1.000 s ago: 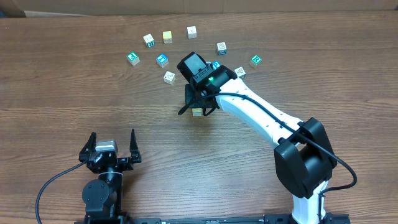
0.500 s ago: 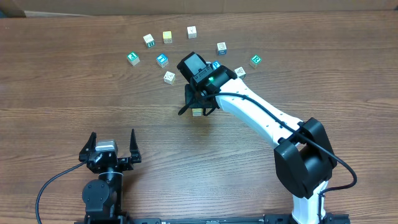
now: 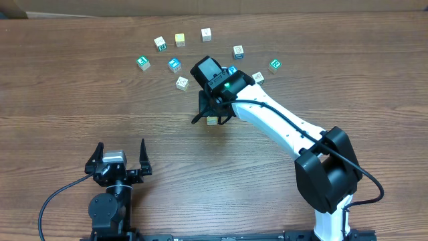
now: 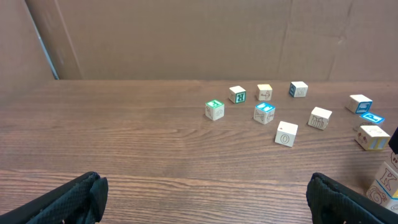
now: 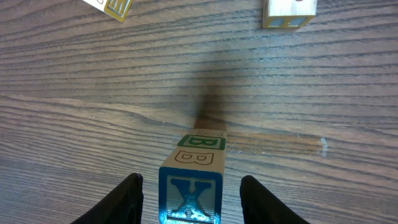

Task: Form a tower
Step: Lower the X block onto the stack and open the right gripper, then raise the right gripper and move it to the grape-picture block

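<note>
**Right pincer loose around the tower, mid-tabletop**

Tower [image 5: 198, 152] stands upright on the wooden tabletop [image 3: 80, 100], one cube wide, a little short of the arc of loose cubes at the far side. From my right wrist I read a blue X on the near face of the top cube [image 5: 189, 198] and green-printed B marks on the faces below it. How many cubes are in the stack I cannot count from these views.

My right pincer [image 5: 189, 186] straddles the top of the tower. Its fingers [image 5: 129, 193] sit one on each side with bare wood grain showing in both gaps, so it is parted and gripping nothing. From overhead that pincer [image 3: 212, 117] covers most of the tower [image 3: 212, 121].

My left pincer [image 3: 121, 155] is near the front edge, well apart from the tower, spread wide and holding nothing.

Loose cubes noted in the arc: a green-marked cube [image 3: 143, 63], a blue-marked cube [image 3: 174, 65], a yellowish cube [image 3: 180, 39], and a pale cube [image 3: 206, 34] farthest back. All lie singly, none touching another.
</note>
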You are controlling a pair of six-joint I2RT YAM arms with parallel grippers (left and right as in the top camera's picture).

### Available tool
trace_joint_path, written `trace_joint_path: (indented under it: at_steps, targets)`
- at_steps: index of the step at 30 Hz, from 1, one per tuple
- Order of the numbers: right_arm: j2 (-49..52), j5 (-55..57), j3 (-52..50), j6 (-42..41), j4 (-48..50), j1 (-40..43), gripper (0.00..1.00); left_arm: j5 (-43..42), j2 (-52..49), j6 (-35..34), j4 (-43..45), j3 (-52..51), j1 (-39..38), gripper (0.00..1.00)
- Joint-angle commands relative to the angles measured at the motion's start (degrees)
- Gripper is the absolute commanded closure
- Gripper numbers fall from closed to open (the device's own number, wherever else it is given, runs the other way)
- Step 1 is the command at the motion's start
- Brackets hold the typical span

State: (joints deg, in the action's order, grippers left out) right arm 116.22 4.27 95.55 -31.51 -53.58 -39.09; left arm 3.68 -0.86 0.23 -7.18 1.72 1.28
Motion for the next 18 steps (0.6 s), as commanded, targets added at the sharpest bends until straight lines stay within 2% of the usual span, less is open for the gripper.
trace_joint_path:
  at_steps: [1,12,18]
  targets:
    - [-1.0,-0.1,-0.5,0.0,0.2,-0.3,0.53,0.8,0.5,1.1,-0.7,0.4,0.6,0.0]
    - [-1.0,-0.1,0.4,0.1,1.7,-0.2,0.49,0.8,0.6,1.0,-0.7,0.4,0.6,0.0]
    - [-1.0,0.2,10.1,1.6,-1.8,1.4,0.46,0.8,0.5,1.1,-0.7,0.4,0.6,0.0]
